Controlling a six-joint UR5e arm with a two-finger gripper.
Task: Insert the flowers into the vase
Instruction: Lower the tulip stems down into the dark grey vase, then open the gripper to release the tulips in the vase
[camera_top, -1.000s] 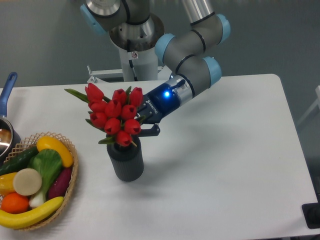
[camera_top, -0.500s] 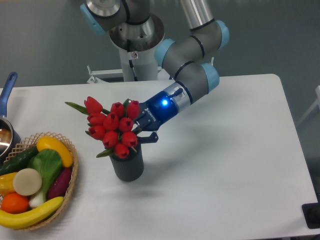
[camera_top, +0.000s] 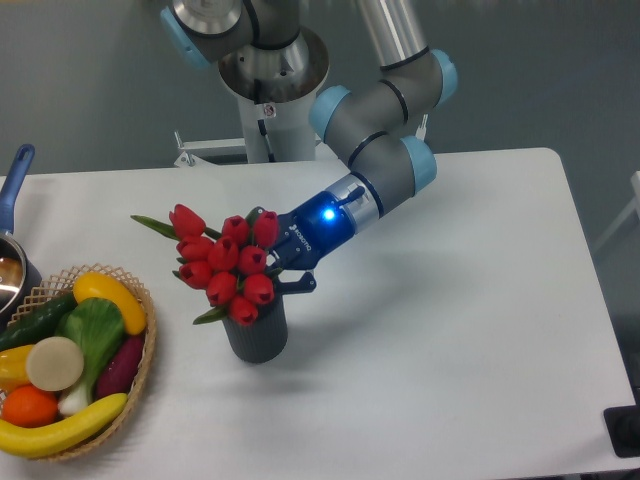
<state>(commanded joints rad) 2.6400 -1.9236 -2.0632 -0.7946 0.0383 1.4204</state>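
Observation:
The flowers (camera_top: 225, 262), a tight bunch of red tulip buds with green leaves, tilt to the left over the vase (camera_top: 257, 335). The vase is a small dark grey ribbed cylinder standing upright on the white table. The lowest buds sit right at its mouth and hide it, along with the stems. My gripper (camera_top: 282, 265) reaches in from the right at a slant and is shut on the bunch just above the vase. A blue light glows on its wrist.
A round wicker basket (camera_top: 146, 345) of fruit and vegetables sits at the front left of the table (camera_top: 450, 330). A pot with a blue handle (camera_top: 14, 180) shows at the left edge. The arm's base stands at the back.
My gripper has lowered with the flowers, bringing the bunch down from above the vase until its lowest buds meet the vase's mouth.

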